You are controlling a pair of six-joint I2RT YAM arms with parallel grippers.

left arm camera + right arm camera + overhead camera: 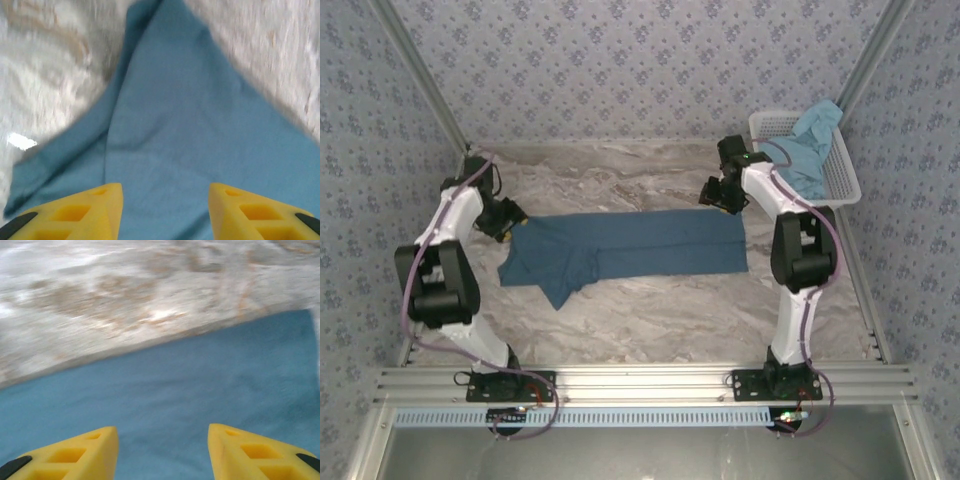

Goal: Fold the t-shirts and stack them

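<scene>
2 white-and-black arms rise from bases (pixel 510 385) bolted side by side at the near edge of the worktop. Each bends sharply at the elbow and reaches toward the far side. The left arm (pixel 440 272) leans outward to the left, its left tool (pixel 506 222) held low and pointing inward. The right arm (pixel 802 250) stands more upright, its right tool (pixel 722 194) held low and pointing left. Each wrist view shows 2 yellow fingers (pixel 95 210) (pixel 250 452) spread wide apart, tips aimed downward.
</scene>
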